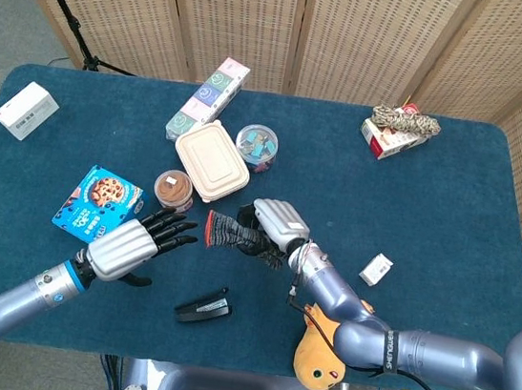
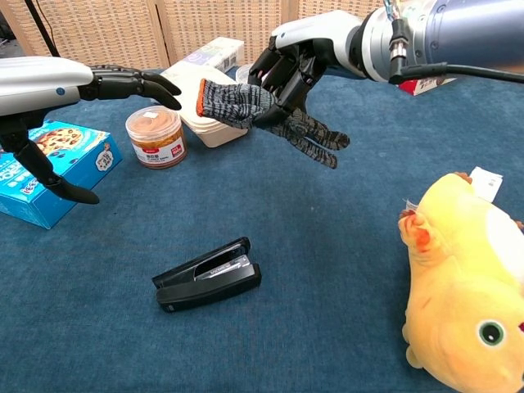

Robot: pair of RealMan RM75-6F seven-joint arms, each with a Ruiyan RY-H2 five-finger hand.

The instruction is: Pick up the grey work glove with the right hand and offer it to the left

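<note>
The grey work glove (image 1: pixel 228 233) (image 2: pixel 246 103) with an orange cuff hangs in the air above the table, gripped by my right hand (image 1: pixel 274 227) (image 2: pixel 304 51). Its cuff points left and its fingers droop to the right in the chest view. My left hand (image 1: pixel 139 242) (image 2: pixel 78 79) is open, fingers stretched toward the cuff, with a small gap between its fingertips (image 2: pixel 170 88) and the glove. The thumb hangs down beside the blue cookie box.
A black stapler (image 1: pixel 203 306) (image 2: pixel 208 274) lies below the hands. A brown-lidded jar (image 1: pixel 174 190) (image 2: pixel 155 135), a beige lunch box (image 1: pixel 212 160), a blue cookie box (image 1: pixel 99 202) (image 2: pixel 51 168) and a yellow plush toy (image 1: pixel 320 355) (image 2: pixel 463 286) sit nearby.
</note>
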